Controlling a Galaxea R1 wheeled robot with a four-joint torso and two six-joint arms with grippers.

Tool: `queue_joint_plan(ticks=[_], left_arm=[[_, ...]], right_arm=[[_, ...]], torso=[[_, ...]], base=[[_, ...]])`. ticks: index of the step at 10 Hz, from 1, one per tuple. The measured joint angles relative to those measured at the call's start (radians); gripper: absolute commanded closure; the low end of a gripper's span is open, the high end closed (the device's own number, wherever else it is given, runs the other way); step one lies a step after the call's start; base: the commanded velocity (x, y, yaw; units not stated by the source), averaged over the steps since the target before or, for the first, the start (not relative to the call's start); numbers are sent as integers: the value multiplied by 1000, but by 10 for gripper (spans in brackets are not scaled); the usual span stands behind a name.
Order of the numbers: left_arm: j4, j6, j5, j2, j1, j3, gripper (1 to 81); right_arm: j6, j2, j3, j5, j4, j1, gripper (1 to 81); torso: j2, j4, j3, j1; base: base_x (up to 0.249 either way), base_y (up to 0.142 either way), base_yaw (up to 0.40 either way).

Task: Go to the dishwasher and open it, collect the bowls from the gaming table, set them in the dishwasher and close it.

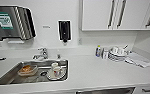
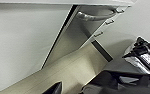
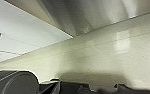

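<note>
The dishwasher point(image 1: 106, 91) shows as a strip of stainless steel under the counter edge, right of the sink. In the left wrist view its steel front point(image 2: 73, 40) stands upright between white fronts, with the bar handle point(image 2: 96, 15) across its top. My left gripper point(image 2: 56, 89) hangs low in front of that door, apart from the handle. The right wrist view looks along the steel front point(image 3: 91, 15) down to the pale floor point(image 3: 103, 55), with my right gripper point(image 3: 91, 89) close above the floor. The bowls and the gaming table are out of view.
A white counter point(image 1: 96, 72) holds a steel sink point(image 1: 6, 75) with a tub and mugs, a tap point(image 1: 42, 53), and stacked dishes point(image 1: 117, 53) at the right. A towel dispenser point(image 1: 12, 22), a soap dispenser point(image 1: 64, 30) and wall cupboards point(image 1: 116, 15) hang above.
</note>
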Motion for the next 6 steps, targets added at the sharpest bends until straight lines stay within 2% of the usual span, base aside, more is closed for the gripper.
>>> queue_joint_plan(ticks=[2,5,6], left_arm=[[0,1,-3,1,-4,0,10],[0,3,1,4,-64,0,10],[0,3,3,7,-67,0,10]], right_arm=[[40,-20,39,-1,0,27,10],[120,-109,107,-9,2,102,10],[168,-129,136,-17,2,137,10]], torso=[[0,0,0,0],[0,0,0,1],[0,0,0,1]], base=[[0,0,0],[0,0,0],[0,0,0]])
